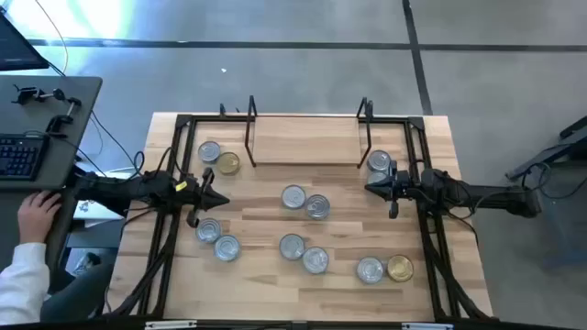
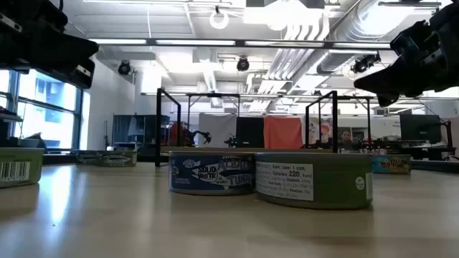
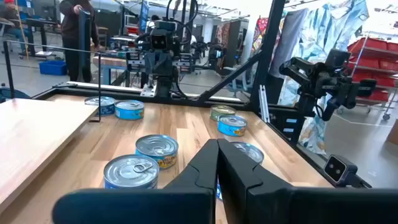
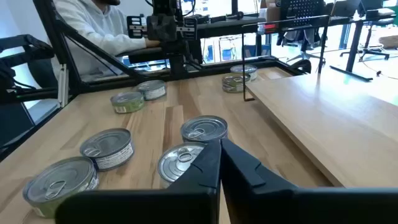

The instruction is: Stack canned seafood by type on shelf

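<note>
Several flat round tins lie scattered on the wooden table. One pair (image 1: 304,202) sits in the middle, and further tins (image 1: 216,238), (image 1: 303,253) lie nearer the front. A gold-lidded tin (image 1: 400,268) rests by the front right, another gold one (image 1: 227,164) at the far left. The shelf (image 1: 307,142), a light board between black wire end frames, stands at the far middle with nothing on it. My left gripper (image 1: 216,198) is shut and hovers at the left. My right gripper (image 1: 371,189) is shut and hovers at the right, near two tins (image 1: 379,162).
A black tube frame (image 1: 174,183) runs along both table sides under the arms. A person's hand (image 1: 37,215) rests at a desk with a keyboard (image 1: 18,156) beyond the table's left edge. Bare wood lies between the tin groups.
</note>
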